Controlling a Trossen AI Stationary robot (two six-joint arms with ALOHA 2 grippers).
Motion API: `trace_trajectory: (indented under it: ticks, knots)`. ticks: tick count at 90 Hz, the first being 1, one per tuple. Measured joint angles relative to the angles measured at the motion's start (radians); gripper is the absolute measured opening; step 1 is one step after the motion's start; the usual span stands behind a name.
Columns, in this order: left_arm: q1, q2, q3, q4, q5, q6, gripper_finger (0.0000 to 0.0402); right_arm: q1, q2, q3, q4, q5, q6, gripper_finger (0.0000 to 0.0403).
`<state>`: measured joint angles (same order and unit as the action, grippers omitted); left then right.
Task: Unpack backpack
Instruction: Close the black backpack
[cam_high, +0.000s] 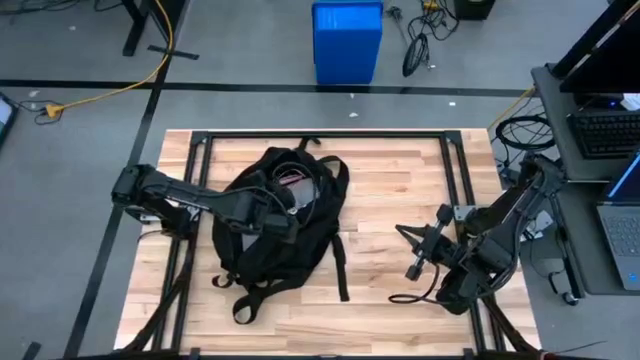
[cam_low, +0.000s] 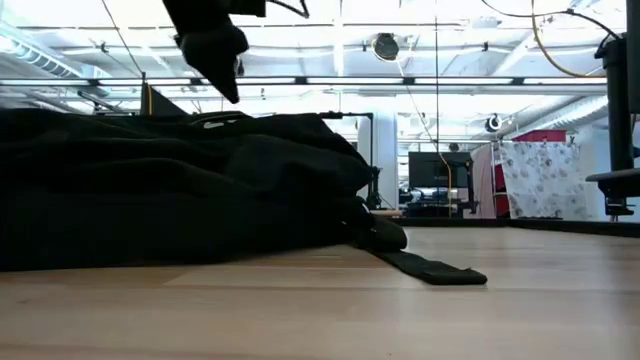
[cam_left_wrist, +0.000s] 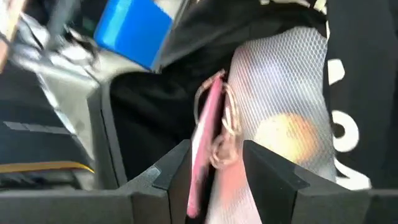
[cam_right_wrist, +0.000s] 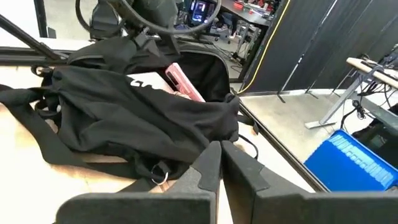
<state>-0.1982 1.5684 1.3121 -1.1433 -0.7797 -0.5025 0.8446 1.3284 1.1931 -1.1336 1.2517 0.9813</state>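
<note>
The backpack (cam_high: 283, 215) lies flat on the wooden table (cam_high: 390, 190), left of the table's middle, its opening turned toward the far edge where the blue bin (cam_high: 347, 40) stands on the floor beyond. Its straps (cam_high: 342, 268) trail over the wood on the near side of the backpack, one reaching toward the right. The left arm stretches from the table's left edge over the backpack, and the left gripper (cam_high: 283, 208) sits above the bag's upper half, at the opening. In the left wrist view its fingers (cam_left_wrist: 270, 174) are spread apart, with a thin pink item (cam_left_wrist: 204, 158) standing between them in the bag's mouth; whether the fingers actually touch it cannot be told. Beside the pink item is a white mesh pouch (cam_left_wrist: 289, 99), and white lettering (cam_left_wrist: 339, 127) shows on the black fabric next to that. From the right wrist view the pink item (cam_right_wrist: 183, 82) pokes out of the backpack's opening under the left arm. The right gripper (cam_high: 412, 245) rests well to the right of the backpack, low over bare wood, pointing toward the bag, its fingers (cam_right_wrist: 208, 168) closed against each other with nothing between them. In the low view the backpack (cam_low: 170, 185) fills the left side, a strap end (cam_low: 430, 268) lying flat on the table beside it.
</note>
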Motion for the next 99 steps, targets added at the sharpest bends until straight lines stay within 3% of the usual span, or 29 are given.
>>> trace_trajectory:
  ticks: [14,23,44,58,78,99]
  knots:
    - [-0.028,0.000,-0.001,-0.053,0.149,-0.136,0.0116,-0.007,0.010,0.000,0.011,-0.035,0.001,0.0000]
    - [-0.059,0.000,-0.001,-0.035,0.189,-0.220,0.0112,-0.013,0.012,0.000,0.033,-0.052,0.001,0.0000]
    - [-0.136,0.000,-0.002,-0.033,0.204,-0.371,0.0111,-0.013,0.012,0.000,0.066,-0.055,0.000,0.0000]
    - [-0.164,0.000,-0.002,0.016,0.203,-0.458,0.0111,-0.013,0.012,0.000,0.066,-0.113,-0.013,0.0000]
    - [-0.170,0.013,-0.002,0.130,0.201,-0.443,0.0111,-0.013,0.012,0.000,0.067,-0.203,-0.064,0.0000]
    - [-0.154,0.065,-0.005,0.143,0.195,-0.432,0.0111,-0.013,0.011,0.000,0.067,-0.211,-0.096,0.0000]
